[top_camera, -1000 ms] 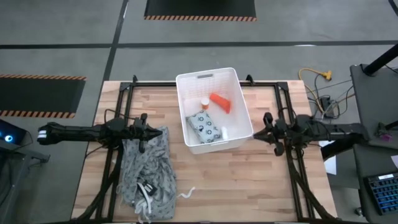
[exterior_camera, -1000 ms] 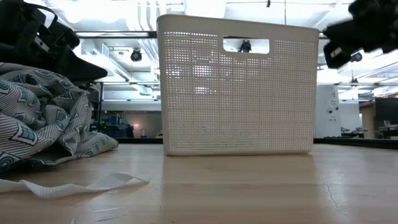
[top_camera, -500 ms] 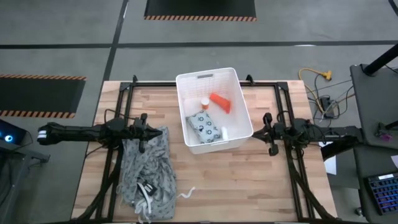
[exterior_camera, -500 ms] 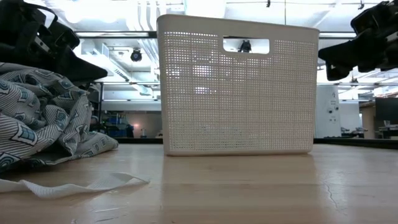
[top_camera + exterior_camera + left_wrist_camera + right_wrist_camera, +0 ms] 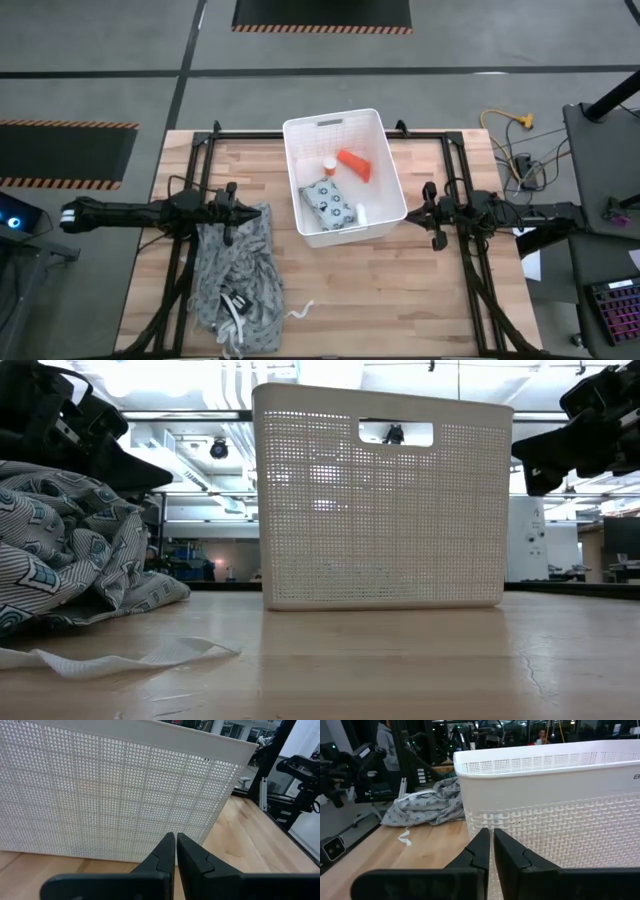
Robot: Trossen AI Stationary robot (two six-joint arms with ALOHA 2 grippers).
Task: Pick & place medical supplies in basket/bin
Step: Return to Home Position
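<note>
The white basket [image 5: 343, 122] stands at the table's middle, toward the far edge. Inside it lie the orange tube [image 5: 354, 163], a small white round item [image 5: 329, 165], the grey-blue dotted packet [image 5: 328, 200] and another small white item [image 5: 360, 213]. My left gripper [image 5: 232, 211] is shut and holds nothing; it hovers left of the basket, over the patterned cloth's far edge. My right gripper [image 5: 428, 213] is also shut on nothing and hovers just right of the basket. In each wrist view the perforated wall fills the space ahead of the left gripper [image 5: 176, 836] and the right gripper [image 5: 491, 831].
A crumpled grey patterned cloth [image 5: 236, 272] covers the table's left near part. A thin white string [image 5: 300, 312] lies beside it near the near edge. Bare wood shows in front of the basket [image 5: 380, 500] and along the table's right side.
My right gripper has come down a little and shifted slightly toward the basket, then held still. The left arm and the basket's contents have not moved.
</note>
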